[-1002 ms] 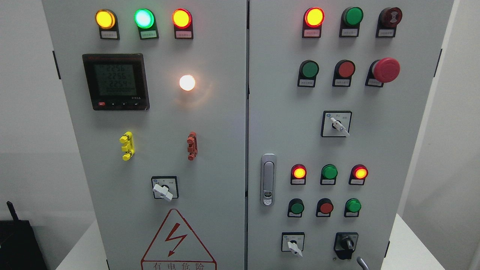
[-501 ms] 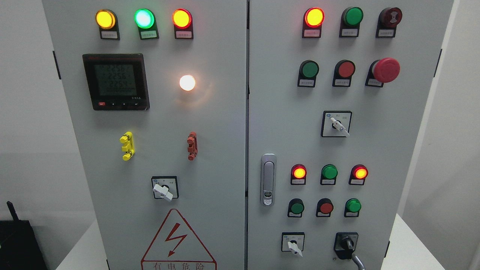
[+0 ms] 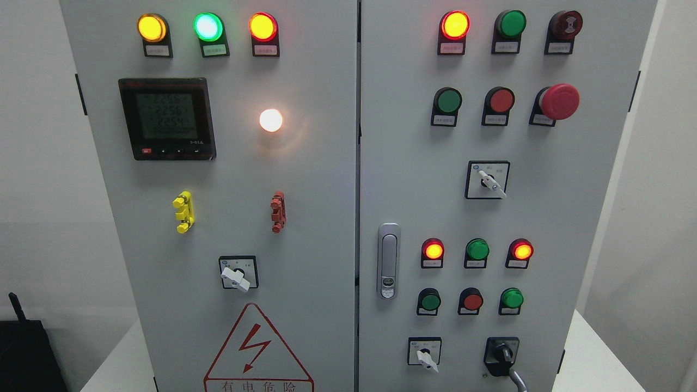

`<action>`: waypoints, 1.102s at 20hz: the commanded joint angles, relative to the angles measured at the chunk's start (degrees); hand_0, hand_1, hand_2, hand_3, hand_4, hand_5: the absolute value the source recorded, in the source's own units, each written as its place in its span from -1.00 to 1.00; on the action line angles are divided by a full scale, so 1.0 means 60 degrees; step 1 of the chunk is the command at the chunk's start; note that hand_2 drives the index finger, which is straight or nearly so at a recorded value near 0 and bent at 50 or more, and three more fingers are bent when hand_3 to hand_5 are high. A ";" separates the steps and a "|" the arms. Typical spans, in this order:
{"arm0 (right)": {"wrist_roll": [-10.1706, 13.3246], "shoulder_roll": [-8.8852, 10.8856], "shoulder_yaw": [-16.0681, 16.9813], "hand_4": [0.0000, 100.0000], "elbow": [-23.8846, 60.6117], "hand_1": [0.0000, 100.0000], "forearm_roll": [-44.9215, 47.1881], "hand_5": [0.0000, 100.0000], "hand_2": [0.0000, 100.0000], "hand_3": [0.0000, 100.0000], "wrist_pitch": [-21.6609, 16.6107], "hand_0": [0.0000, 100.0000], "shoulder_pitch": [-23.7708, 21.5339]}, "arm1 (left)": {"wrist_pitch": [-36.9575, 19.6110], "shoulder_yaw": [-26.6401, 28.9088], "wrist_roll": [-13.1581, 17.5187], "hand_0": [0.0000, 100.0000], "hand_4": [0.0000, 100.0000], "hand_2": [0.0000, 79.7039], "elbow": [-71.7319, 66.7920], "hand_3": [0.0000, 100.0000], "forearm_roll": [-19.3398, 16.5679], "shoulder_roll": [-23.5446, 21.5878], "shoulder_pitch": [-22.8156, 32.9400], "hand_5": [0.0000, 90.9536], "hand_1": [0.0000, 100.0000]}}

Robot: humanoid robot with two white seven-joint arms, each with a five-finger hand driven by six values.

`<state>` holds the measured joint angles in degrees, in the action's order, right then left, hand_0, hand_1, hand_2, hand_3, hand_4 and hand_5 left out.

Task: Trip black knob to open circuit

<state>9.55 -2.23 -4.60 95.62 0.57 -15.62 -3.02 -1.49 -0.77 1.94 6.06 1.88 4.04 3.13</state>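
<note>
At the lower right of the right-hand door [image 3: 544, 218], the black knob [image 3: 502, 355] sat beside a white selector switch [image 3: 425, 356]. You saw one grey fingertip [image 3: 518, 378] rise from the bottom edge until it touched the knob's underside. Contact had likely begun; the hand's opening could not be determined.

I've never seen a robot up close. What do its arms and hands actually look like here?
Very little of them shows. Only a slim, curved, light grey sliver of the right hand pokes up from the bottom edge, just below the black knob. It looks smooth and plain, with no visible cables or markings. The rest of that arm and the whole left arm are out of the picture.
</note>
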 commanded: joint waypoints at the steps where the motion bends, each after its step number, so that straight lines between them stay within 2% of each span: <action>1: -0.0098 0.0020 -0.0098 1.00 0.0177 -0.56 -0.0036 1.00 -1.00 1.00 -0.0063 -0.76 0.0137 | -0.0030 0.0012 -0.0001 -0.76 -1.00 -1.00 0.0001 -1.00 0.0023 0.0015 -0.0024 -1.00 -0.22; 22: -0.0098 -0.0024 -0.0289 1.00 -0.0028 -0.56 -0.0036 1.00 -1.00 1.00 -0.0063 -0.75 0.0298 | -0.0030 0.0012 -0.0001 -0.76 -1.00 -1.00 0.0001 -1.00 0.0023 0.0015 -0.0024 -1.00 -0.22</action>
<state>9.49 -2.23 -5.25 94.55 0.57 -15.62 -2.10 -1.49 -0.77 1.94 6.06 1.88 4.04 3.13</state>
